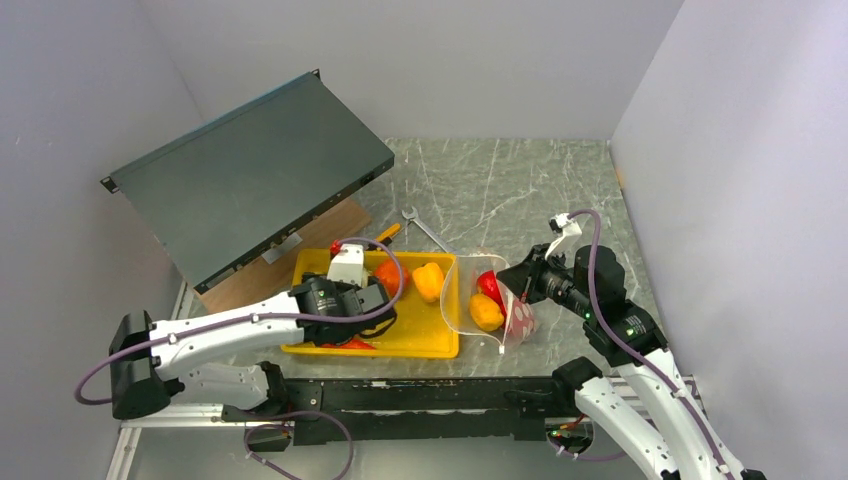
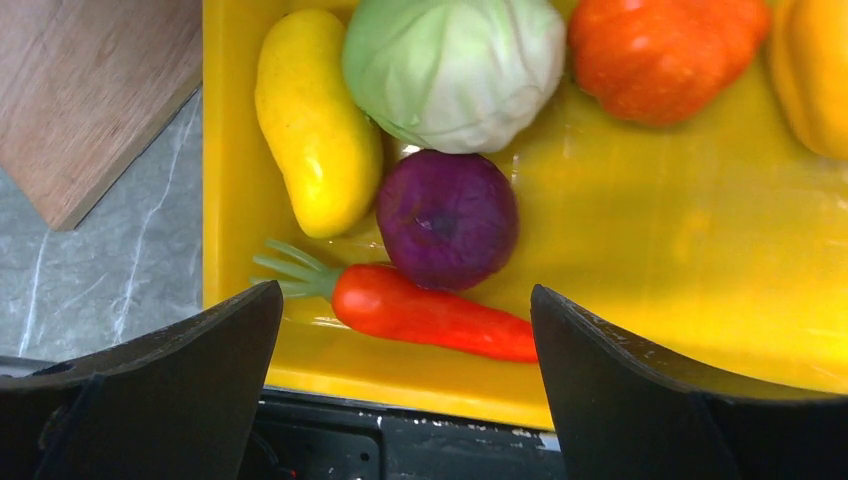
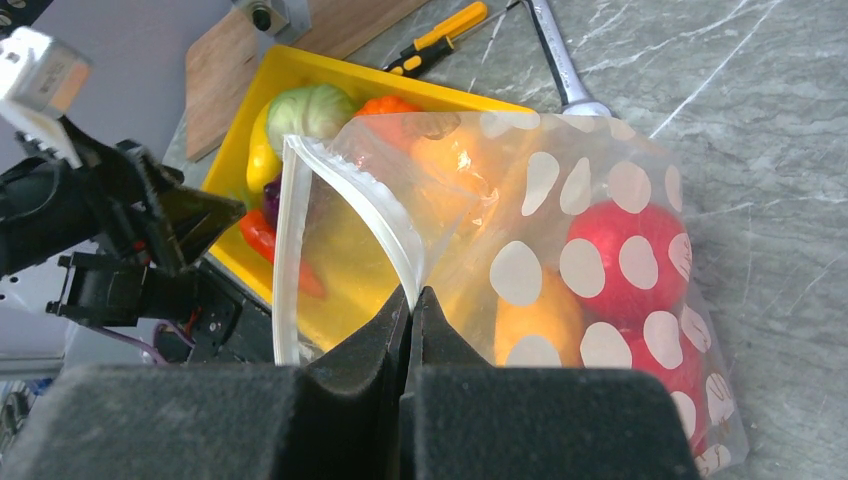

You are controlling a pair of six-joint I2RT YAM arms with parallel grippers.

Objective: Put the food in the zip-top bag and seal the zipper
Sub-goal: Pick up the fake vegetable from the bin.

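Left gripper: spread wide, empty, above carrot; carrot's long axis spans jaw gap. Right gripper: pinching zip-top bag rim.

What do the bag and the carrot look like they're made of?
The bag looks like thin clear plastic film: it creases and is see-through. The carrot seems to be hard glossy plastic, with sharp highlights on its skin.

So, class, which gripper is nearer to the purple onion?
Left. The left gripper hangs open over the purple onion in the yellow tray; the right gripper is outside the tray, shut on the zipper of the zip-top bag.
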